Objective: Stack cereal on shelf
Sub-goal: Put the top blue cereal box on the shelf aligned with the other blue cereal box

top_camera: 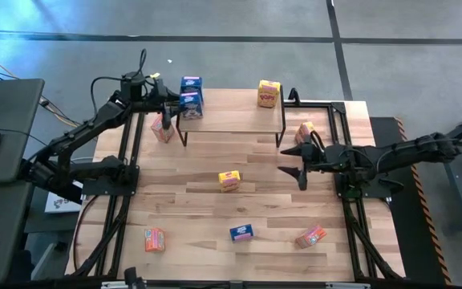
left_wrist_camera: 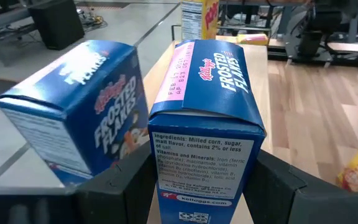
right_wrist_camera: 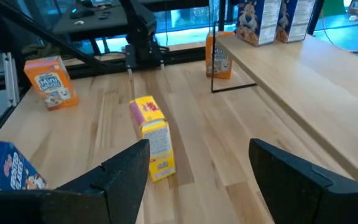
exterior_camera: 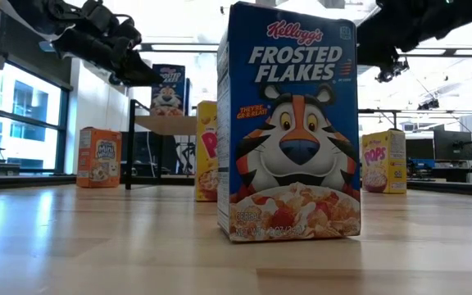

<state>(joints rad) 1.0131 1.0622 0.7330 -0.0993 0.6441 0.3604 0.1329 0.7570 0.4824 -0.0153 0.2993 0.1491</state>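
The shelf (top_camera: pixel 239 122) stands at the far middle of the table. Two blue cereal boxes stand upright at its left end, one (top_camera: pixel 191 84) farther back and one (top_camera: pixel 191 104) nearer, and a yellow box (top_camera: pixel 269 93) stands at its far right corner. My left gripper (top_camera: pixel 171 103) reaches in from the left and is shut on the nearer blue box (left_wrist_camera: pixel 207 124). My right gripper (top_camera: pixel 299 160) hovers open to the right of centre, above the table. In the right wrist view, a yellow box (right_wrist_camera: pixel 153 137) lies beyond the gripper (right_wrist_camera: pixel 197 162). My left gripper pinches the nearer blue box between its two fingers (left_wrist_camera: pixel 120 186), one on each broad face beside the narrow ingredients panel (left_wrist_camera: pixel 201 162). It comes from the table's left, slanting slightly down. The box is upright, and its base appears to rest on the shelf top.
On the table are an orange box (top_camera: pixel 163 128) by the shelf's left leg and a yellow one (top_camera: pixel 305 131) by its right end. A blue box (top_camera: pixel 241 233) and two orange boxes (top_camera: pixel 154 239) (top_camera: pixel 311 236) sit near the front edge. The shelf's middle is bare.
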